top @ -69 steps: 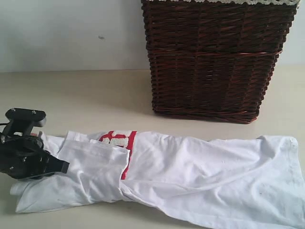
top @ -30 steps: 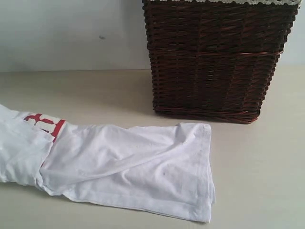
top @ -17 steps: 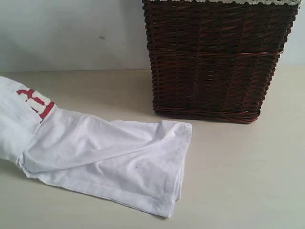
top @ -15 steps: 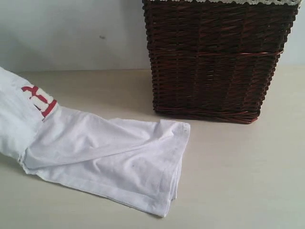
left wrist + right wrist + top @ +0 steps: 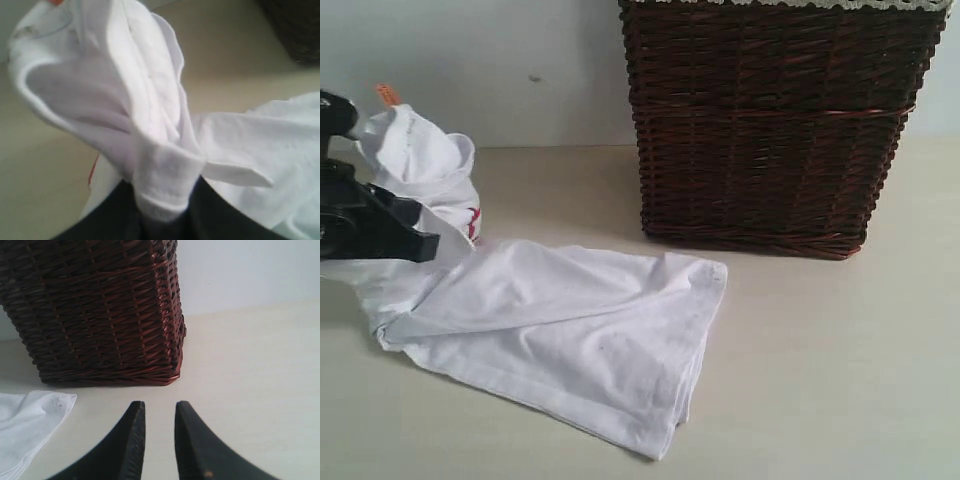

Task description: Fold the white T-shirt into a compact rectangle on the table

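Pale table (image 5: 840, 350), wicker basket (image 5: 770, 130) behind white T-shirt (image 5: 570, 320), its bunched end in left hand (image 5: 415, 240); right hand (image 5: 158, 410) narrow, empty.

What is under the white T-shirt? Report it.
Bare table shows around the white T-shirt, whose spread part lies flat on it. The left gripper holds the bunched end raised. Anything beneath the cloth is hidden.

The left gripper (image 5: 418, 240) runs off the picture's left edge, jaws buried in bunched shirt (image 5: 570, 330)! Red letters (image 5: 473, 224) barely peek from the folds, unreadable. The basket (image 5: 770, 130) top is cropped.
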You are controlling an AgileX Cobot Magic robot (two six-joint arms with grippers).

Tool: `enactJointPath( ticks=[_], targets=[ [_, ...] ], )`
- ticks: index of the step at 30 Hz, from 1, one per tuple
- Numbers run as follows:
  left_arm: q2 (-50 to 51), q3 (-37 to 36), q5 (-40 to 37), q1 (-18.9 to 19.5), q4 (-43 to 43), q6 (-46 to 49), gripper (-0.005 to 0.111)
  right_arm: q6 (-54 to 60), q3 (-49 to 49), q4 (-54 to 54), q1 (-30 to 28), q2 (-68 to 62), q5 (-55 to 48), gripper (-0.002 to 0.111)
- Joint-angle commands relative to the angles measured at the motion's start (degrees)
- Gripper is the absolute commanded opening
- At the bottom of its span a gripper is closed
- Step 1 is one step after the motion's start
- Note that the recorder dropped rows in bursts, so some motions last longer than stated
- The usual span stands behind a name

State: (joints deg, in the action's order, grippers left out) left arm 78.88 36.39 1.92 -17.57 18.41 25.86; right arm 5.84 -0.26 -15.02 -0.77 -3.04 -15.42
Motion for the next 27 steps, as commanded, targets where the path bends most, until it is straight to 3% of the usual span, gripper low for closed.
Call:
enactJointPath(
  ticks=[1,9,13,18,27],
  targets=[
    [3.00,2.06,3.88,-7.61,0.31,-0.58,0.000,0.07,0.26,-0.03,0.11,0.31,0.30,0.021],
    [14.15,8.80,4.75,-23.84,0.44,-0.94,0.000,0.07,0.26,-0.03,0.11,0.31,0.30,0.021],
    [16.87,11.00,5.75,-28.10,0.44,-0.94,0.000,0.07,0.26,-0.03,0.11,0.31,0.30,0.021],
    [17.11,14.50,3.34,-31.11,0.44,-0.94,0.000,0.07,0.26,-0.03,0.11,0.31,0.30,0.021],
    [17.00,16.40,1.04,-29.51,0.44,-0.53,0.000,0.07,0.26,-0.03,0.11,0.31,0.30,0.021]
  ],
)
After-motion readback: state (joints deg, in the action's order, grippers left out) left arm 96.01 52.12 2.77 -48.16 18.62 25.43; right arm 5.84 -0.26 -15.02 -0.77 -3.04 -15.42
